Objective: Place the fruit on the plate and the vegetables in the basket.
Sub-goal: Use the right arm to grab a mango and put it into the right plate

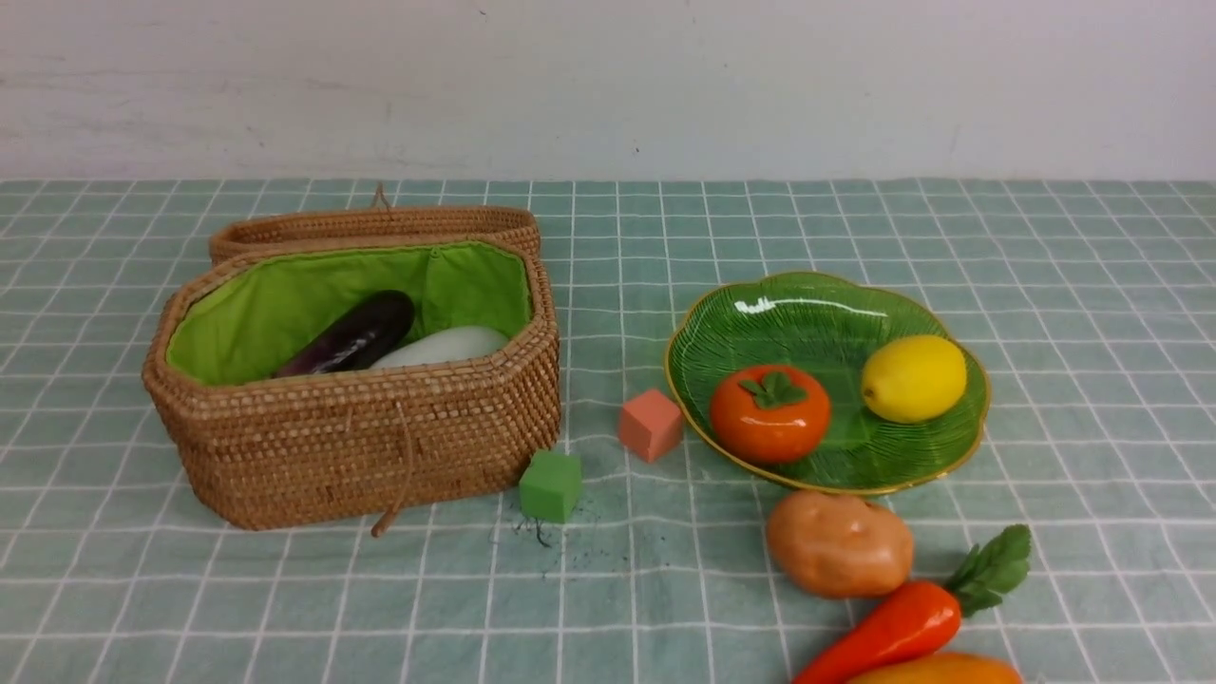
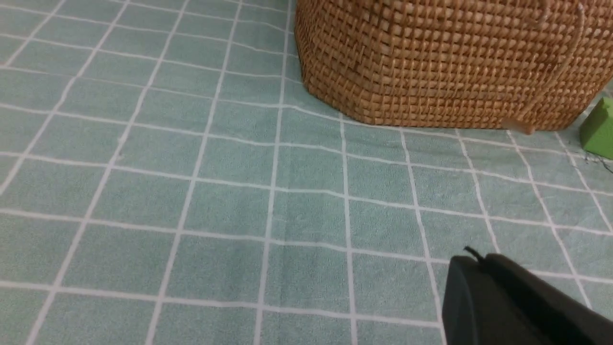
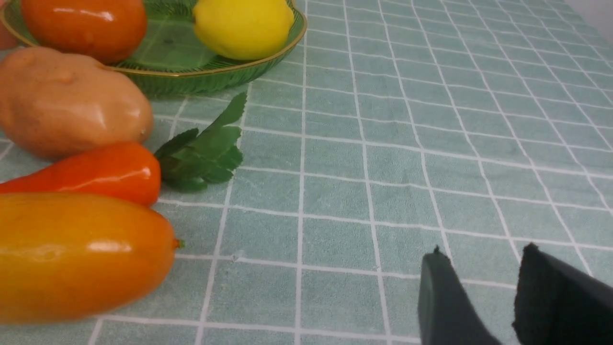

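Note:
The wicker basket (image 1: 361, 437) stands at left with its lid back; the purple eggplant (image 1: 356, 332) and white radish (image 1: 442, 347) lie inside. On the green plate (image 1: 817, 304) rest the persimmon (image 1: 769, 413) and lemon (image 1: 914, 377). In front of the plate lie the potato (image 1: 839, 544), carrot (image 1: 898, 627) and mango (image 1: 936, 670), cut by the frame edge. Neither gripper shows in the front view. My left gripper (image 2: 479, 261) is shut and empty over cloth near the basket (image 2: 445, 62). My right gripper (image 3: 483, 254) is open and empty, apart from the mango (image 3: 81, 254), carrot (image 3: 96, 172) and potato (image 3: 67, 103).
A pink cube (image 1: 651, 424) sits between basket and plate. A green cube (image 1: 550, 485) stands by the basket's front corner, with dark crumbs on the checked cloth (image 1: 608, 589) beside it. A white wall runs behind the table.

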Motion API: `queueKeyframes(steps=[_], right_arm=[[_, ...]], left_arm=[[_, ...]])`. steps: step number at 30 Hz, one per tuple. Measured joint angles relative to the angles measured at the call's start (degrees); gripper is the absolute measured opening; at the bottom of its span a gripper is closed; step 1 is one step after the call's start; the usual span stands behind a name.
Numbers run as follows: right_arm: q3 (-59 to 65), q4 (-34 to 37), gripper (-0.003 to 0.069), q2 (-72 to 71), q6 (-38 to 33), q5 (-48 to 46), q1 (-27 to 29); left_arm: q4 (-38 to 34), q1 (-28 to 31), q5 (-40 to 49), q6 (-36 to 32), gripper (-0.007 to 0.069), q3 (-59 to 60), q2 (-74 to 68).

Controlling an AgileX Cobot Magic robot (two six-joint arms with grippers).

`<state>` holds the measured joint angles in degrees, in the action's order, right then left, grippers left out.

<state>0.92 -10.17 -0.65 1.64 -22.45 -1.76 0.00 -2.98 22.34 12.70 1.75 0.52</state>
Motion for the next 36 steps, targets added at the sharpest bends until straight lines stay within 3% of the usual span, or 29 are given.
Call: queueKeyframes(steps=[36], right_arm=[[0.0,0.0,0.0241,0.0,0.0,0.0,0.0]], left_arm=[[0.0,-2.0,0.0,0.2,0.0018,0.0,0.0]])
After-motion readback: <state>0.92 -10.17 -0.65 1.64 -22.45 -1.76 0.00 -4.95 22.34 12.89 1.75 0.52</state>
